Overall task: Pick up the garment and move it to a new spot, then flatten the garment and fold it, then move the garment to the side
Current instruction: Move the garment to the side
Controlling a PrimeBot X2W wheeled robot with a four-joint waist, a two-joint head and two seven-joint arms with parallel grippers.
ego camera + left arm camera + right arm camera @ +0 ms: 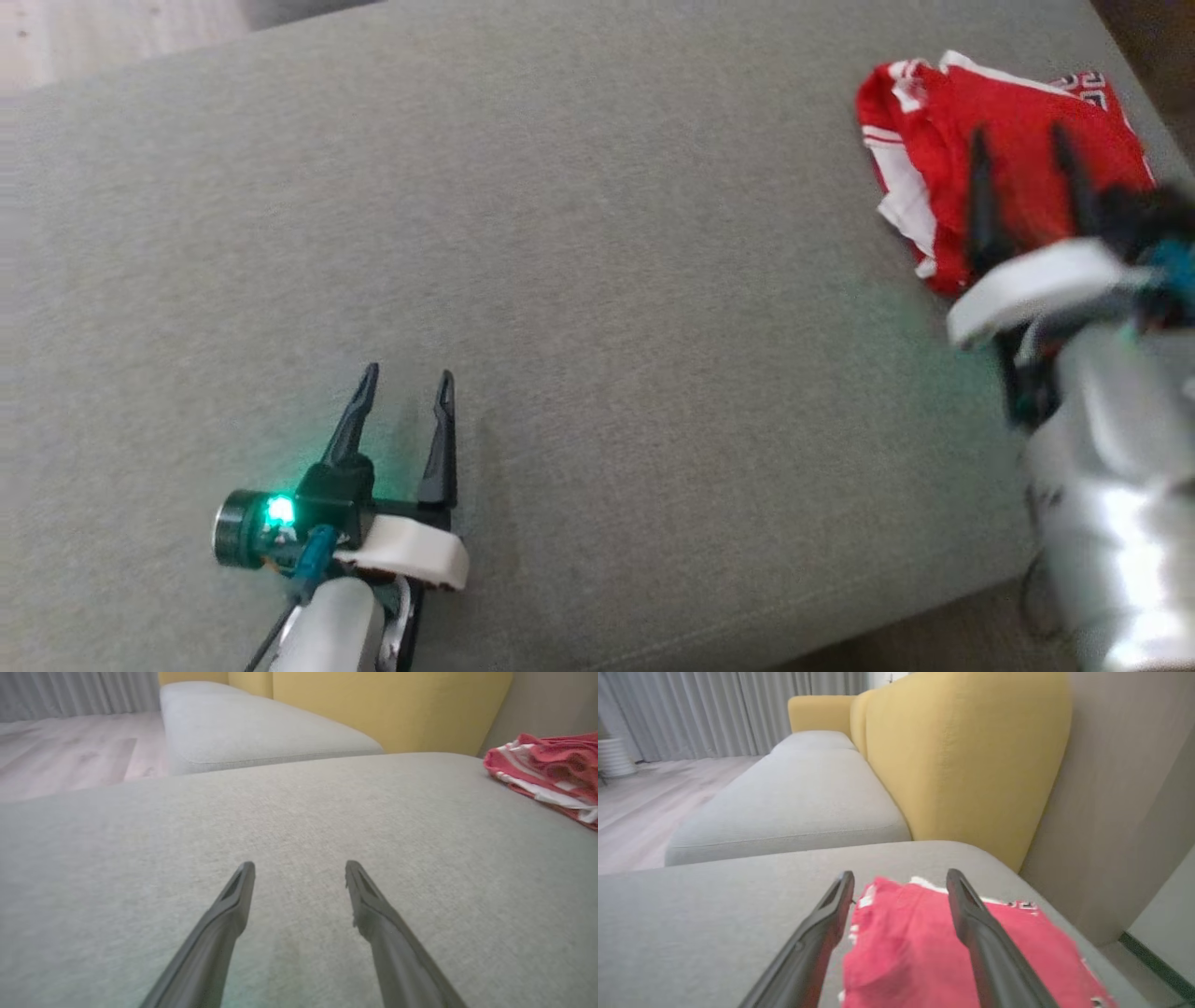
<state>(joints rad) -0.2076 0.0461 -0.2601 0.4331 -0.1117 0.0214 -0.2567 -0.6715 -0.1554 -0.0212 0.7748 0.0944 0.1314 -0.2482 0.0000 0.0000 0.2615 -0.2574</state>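
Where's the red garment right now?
In the head view, the garment lies at the far right corner of the grey cushion, with the open right claw over it.

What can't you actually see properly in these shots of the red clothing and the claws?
- Head view: the blurred right claw covers the near edge of the garment.
- Left wrist view: the right edge cuts off the garment.
- Right wrist view: the angle hides whether the claw touches the garment.
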